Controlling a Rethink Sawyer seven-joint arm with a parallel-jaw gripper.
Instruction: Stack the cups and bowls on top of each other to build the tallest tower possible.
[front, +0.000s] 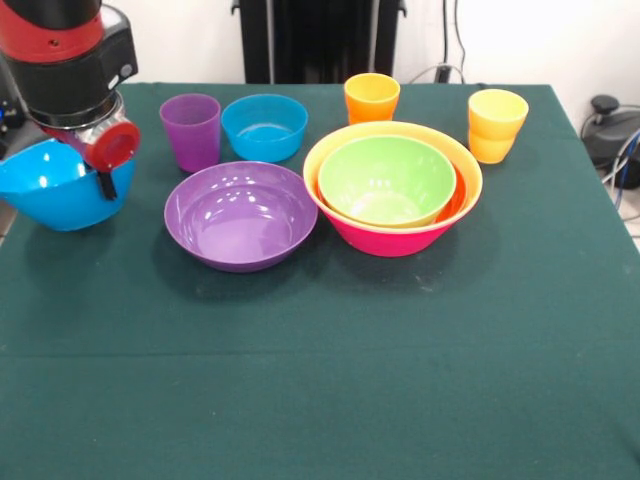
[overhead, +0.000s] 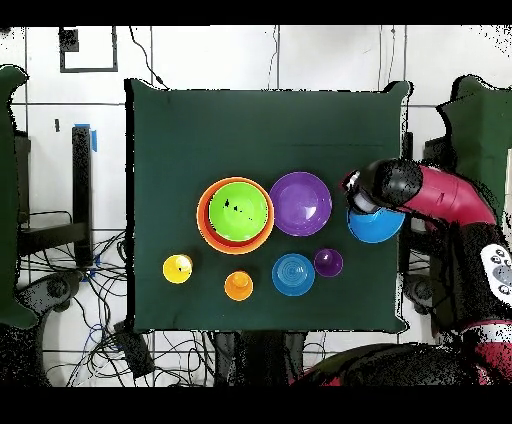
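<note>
My gripper (front: 100, 175) is shut on the rim of a blue bowl (front: 50, 190), which hangs tilted at the table's left edge; from above, that blue bowl (overhead: 380, 226) shows under the arm. The tower (front: 390, 240) is a pink bowl holding an orange bowl (front: 470, 180), with a green bowl (front: 385, 180) innermost. A purple bowl (front: 240, 215) sits just left of the tower. Behind stand a purple cup (front: 190, 130), a small blue bowl (front: 264, 127), an orange cup (front: 371, 97) and a yellow cup (front: 496, 125).
The dark green table (front: 320, 380) is bare across its whole near half. A black stand (front: 320, 40) rises behind the far edge. Cables (overhead: 60, 270) lie on the floor beside the table.
</note>
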